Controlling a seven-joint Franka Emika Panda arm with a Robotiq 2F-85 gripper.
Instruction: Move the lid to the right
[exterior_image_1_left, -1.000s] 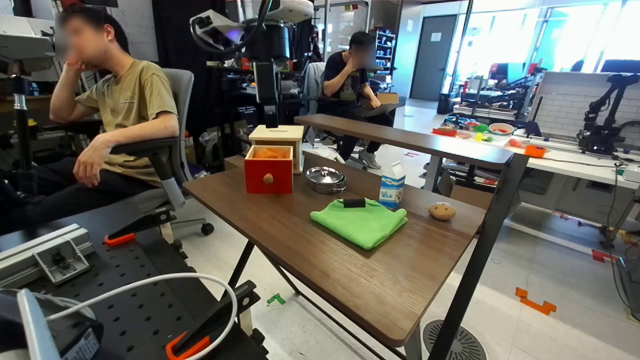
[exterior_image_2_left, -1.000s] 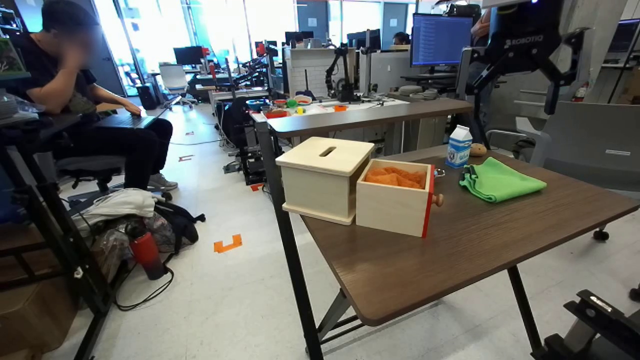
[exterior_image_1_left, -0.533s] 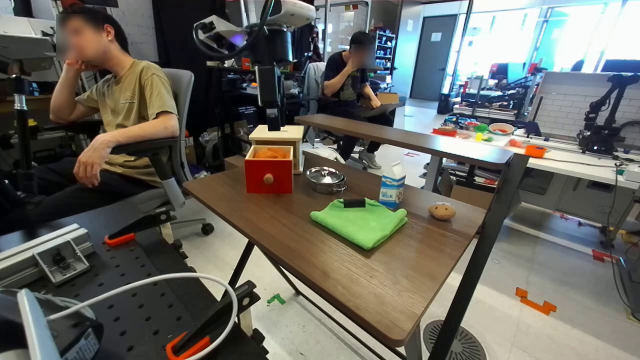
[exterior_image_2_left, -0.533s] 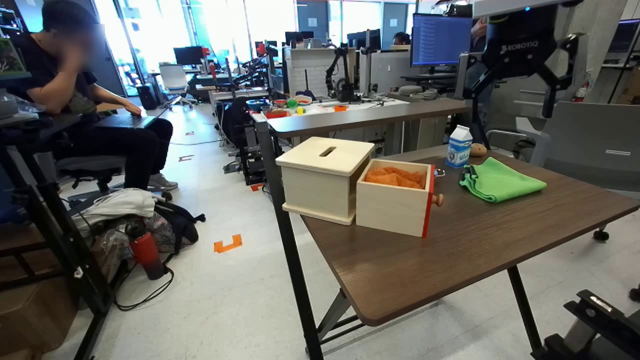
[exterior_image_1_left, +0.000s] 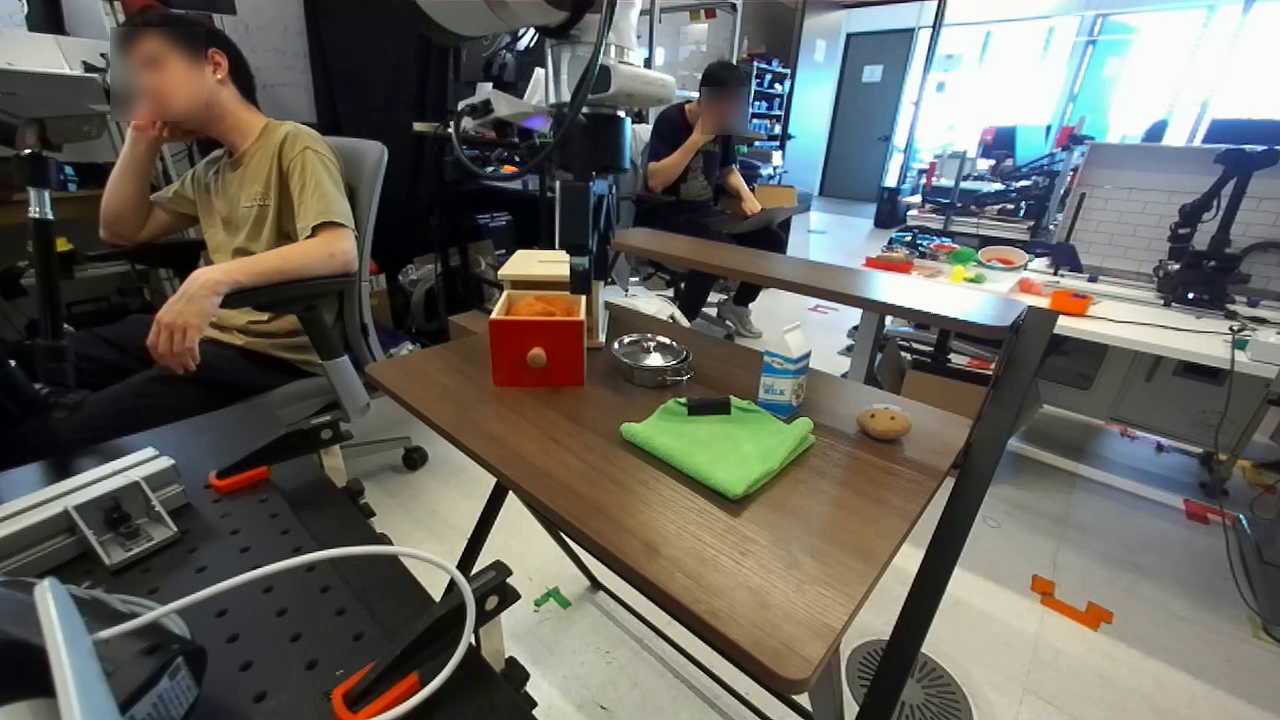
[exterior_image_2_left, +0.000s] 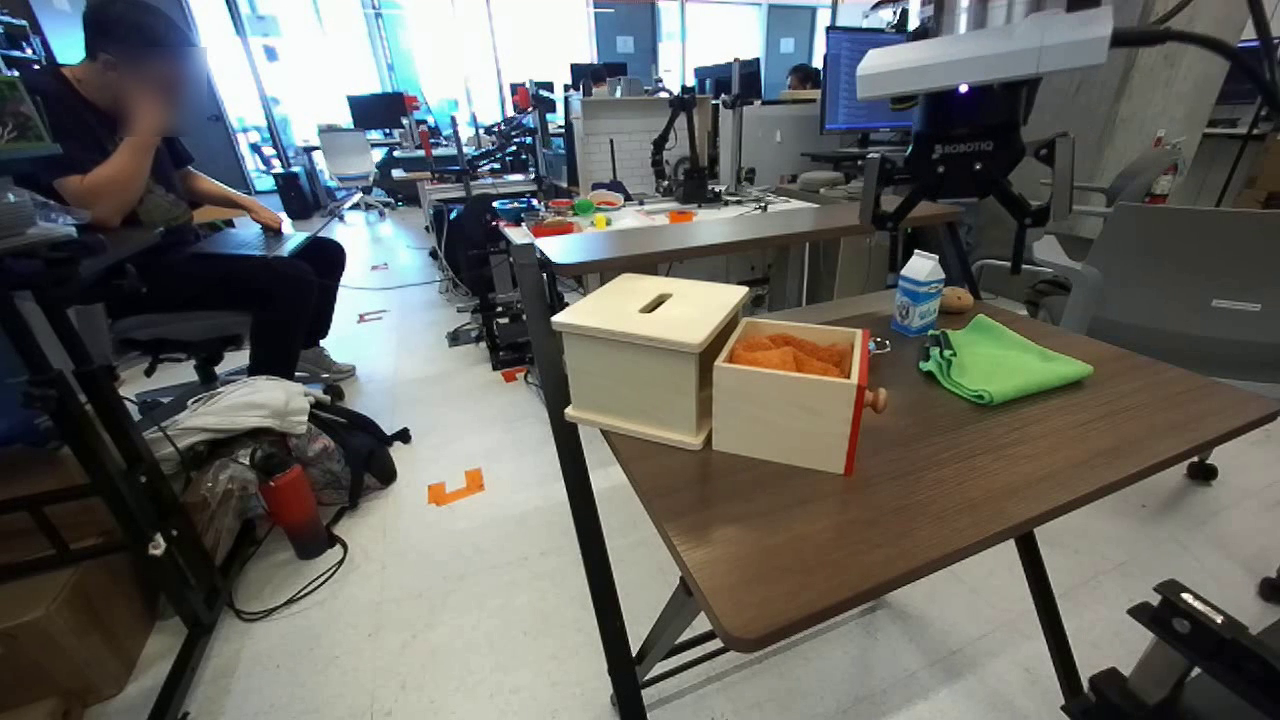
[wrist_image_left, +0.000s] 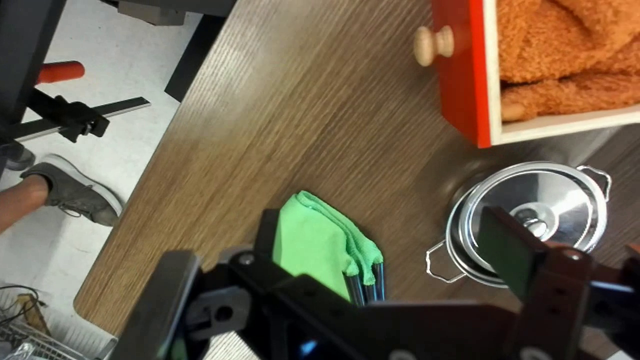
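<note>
One lid (wrist_image_left: 552, 200), silvery metal, lying on its pot (exterior_image_1_left: 650, 378). In the wrist view it looks slightly off-centre there; we cannot tell whether that is real or camera slant. Pot on the table (exterior_image_1_left: 565, 440), just beside the red box (exterior_image_1_left: 538, 350); cloth (exterior_image_1_left: 720, 447) near, not touching.

Gripper (exterior_image_2_left: 956, 263): jaws well apart, nothing held, up in the air above the table. One finger (wrist_image_left: 507, 252) covers part of the lid in the wrist view; we take it as overlap, not contact.

Handling, by our guess: light, stiff, unlikely to break, slippery where polished. Best hold is the knob (wrist_image_left: 537, 228) at its middle: small, round, shiny. We would centre over it, pinch low on it and lift straight, since a bite on the crown alone could squirt free. A rim grip looks worse: it might skid, or take the pot along.

Whose right the task means, we are unsure; the red box crowds one side, so we would raise before going across.
</note>
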